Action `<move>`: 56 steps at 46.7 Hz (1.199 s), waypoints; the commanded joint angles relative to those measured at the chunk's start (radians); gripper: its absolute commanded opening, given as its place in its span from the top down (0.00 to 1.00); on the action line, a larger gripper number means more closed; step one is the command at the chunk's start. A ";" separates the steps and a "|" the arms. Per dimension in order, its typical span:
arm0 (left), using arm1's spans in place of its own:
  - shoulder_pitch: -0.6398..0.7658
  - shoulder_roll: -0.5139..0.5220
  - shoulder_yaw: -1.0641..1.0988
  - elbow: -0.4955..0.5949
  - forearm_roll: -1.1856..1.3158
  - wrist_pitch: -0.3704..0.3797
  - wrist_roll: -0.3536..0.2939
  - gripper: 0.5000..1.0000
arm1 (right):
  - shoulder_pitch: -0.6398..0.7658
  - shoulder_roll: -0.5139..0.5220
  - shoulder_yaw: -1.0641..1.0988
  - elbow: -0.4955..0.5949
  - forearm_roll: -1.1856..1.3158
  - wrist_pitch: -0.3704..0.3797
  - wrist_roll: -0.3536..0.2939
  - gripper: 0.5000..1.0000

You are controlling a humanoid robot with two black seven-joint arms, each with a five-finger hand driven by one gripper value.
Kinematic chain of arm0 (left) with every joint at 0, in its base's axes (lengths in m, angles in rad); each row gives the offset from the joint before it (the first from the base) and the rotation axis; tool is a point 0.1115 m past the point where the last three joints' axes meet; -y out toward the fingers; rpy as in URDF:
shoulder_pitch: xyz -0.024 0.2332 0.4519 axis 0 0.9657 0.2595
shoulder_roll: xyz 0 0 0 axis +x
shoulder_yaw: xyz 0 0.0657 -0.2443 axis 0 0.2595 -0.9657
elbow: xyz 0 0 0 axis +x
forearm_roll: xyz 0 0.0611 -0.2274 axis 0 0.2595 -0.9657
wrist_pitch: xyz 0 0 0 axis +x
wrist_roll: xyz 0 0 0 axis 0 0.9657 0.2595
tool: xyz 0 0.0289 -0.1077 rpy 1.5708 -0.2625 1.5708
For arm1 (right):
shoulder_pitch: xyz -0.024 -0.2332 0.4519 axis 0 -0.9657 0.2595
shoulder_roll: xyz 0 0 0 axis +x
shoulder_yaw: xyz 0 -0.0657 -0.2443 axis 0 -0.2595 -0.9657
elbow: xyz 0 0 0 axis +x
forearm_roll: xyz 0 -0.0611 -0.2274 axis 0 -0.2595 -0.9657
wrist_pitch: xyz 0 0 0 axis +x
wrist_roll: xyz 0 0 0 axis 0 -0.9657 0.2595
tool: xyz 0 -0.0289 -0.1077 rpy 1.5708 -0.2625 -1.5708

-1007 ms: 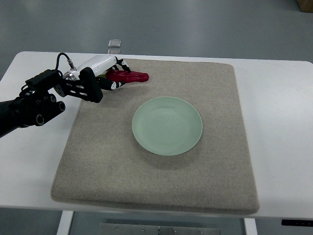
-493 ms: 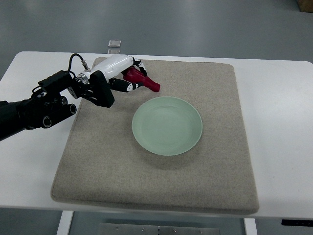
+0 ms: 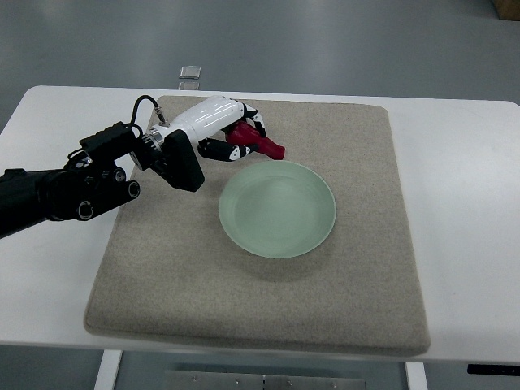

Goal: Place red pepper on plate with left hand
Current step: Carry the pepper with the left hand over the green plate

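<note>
Top view. The left hand (image 3: 231,134), white-shelled with black finger segments, reaches in from the picture's left on a black arm (image 3: 57,193) and has its fingers (image 3: 213,149) curled around the red pepper (image 3: 258,145). The pepper's stem end is hidden inside the grasp; its tapered tip projects to the right of the fingers and slightly downward in the picture. That tip lies just beside the far rim of the pale green plate (image 3: 278,209); whether it overlaps the rim cannot be told. Whether the pepper touches the surface below it cannot be told either.

The plate sits near the centre of a grey felt mat (image 3: 268,313), and its dish is bare. The mat covers most of a white table (image 3: 467,227), with white margins showing along the left, right and near sides. To the right of the plate and toward the near edge, the mat carries nothing. 1 small pale object (image 3: 190,72) lies on the floor just past the table's far edge, above the hand.
</note>
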 commanded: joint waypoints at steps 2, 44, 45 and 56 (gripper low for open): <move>0.006 0.001 -0.002 0.000 -0.009 0.014 0.000 1.00 | -0.001 0.000 0.000 0.000 0.001 0.000 0.000 0.14; 0.056 0.032 -0.075 -0.167 0.006 0.022 0.000 1.00 | 0.001 0.000 0.000 0.000 0.001 0.000 0.000 0.14; 0.056 0.035 -0.075 -0.175 0.006 0.022 0.000 1.00 | -0.001 0.000 0.000 0.000 0.000 0.000 0.000 0.14; 0.058 0.047 -0.069 -0.250 0.023 0.022 0.000 1.00 | 0.001 0.000 0.000 0.000 0.000 0.000 0.000 0.14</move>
